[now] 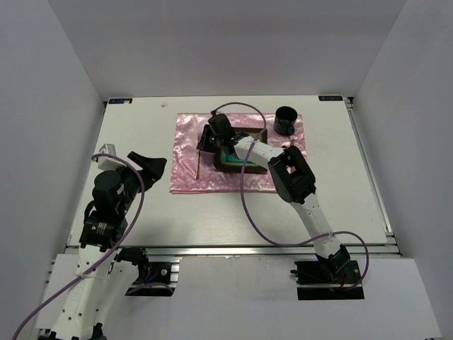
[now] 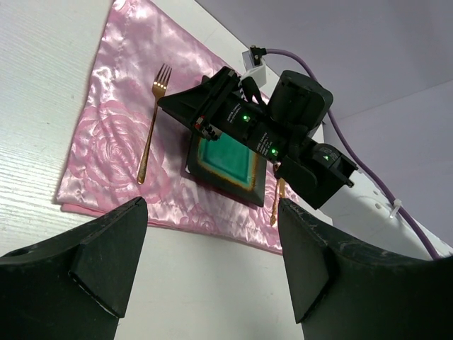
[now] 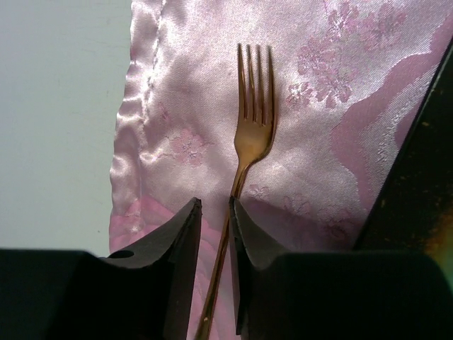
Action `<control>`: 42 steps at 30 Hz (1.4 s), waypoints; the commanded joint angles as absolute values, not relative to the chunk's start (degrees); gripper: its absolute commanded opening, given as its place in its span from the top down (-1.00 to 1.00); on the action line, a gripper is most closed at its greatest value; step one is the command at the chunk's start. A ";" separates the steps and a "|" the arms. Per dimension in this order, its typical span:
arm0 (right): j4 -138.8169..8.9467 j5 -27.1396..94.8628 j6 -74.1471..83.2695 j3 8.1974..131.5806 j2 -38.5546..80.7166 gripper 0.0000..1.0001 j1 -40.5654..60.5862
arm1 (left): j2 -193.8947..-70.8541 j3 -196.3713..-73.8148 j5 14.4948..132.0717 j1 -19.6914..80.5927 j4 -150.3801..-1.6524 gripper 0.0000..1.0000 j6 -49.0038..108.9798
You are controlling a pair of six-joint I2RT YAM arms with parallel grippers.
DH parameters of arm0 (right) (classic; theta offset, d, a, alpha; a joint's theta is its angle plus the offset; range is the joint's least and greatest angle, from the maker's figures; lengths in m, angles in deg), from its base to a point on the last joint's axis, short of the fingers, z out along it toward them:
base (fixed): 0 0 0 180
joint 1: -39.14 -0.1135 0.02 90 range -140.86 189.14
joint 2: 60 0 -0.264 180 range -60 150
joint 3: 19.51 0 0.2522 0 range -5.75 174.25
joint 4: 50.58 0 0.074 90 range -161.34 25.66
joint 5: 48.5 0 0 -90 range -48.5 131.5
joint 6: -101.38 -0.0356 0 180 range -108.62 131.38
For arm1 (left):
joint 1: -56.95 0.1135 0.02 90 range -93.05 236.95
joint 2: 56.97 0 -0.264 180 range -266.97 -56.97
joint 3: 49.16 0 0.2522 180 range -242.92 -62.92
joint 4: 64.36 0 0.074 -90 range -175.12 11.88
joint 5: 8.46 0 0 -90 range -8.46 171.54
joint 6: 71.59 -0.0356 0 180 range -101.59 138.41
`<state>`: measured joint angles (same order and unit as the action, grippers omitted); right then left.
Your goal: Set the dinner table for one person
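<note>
Worktop [image 1: 340, 191], the dinner table being set, carries a pink placemat [image 1: 212, 180] at its far middle. At the near left the left gripper [image 1: 148, 161] hangs released, jaws wide and holding nothing, well apart from the setting, so it poses little risk where it is. On the left strip of the placemat lies the fork [image 3: 255, 134], tines pointing far. The right gripper [image 3: 214, 205] sits astride the fork's handle, its jaws slightly parted, with a slack gap beside the thin stem: loosened, not clenching. The handle looks to lean against one jaw, so a lift from here could drag the fork askew or pull it along the slippery cloth. Just right of the fork, the dark plate [image 2: 225, 159] lies under the right arm's wrist; a careless swing could nudge it. The cup [image 1: 286, 120] stands on the far right corner, out of the way.
</note>
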<state>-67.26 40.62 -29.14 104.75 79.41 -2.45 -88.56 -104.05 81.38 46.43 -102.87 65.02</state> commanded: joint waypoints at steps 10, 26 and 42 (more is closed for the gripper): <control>-62.32 35.19 -22.67 102.62 69.48 0.43 -2.35 | -87.38 -105.99 81.54 46.40 -101.50 -0.68 64.20; -70.74 7.40 24.81 74.17 30.65 -0.79 9.75 | -88.69 -107.22 76.36 46.32 -99.22 -0.67 57.52; -81.57 18.72 28.18 49.81 3.38 -0.79 38.43 | -96.25 -106.43 68.63 46.40 -92.10 -0.72 55.59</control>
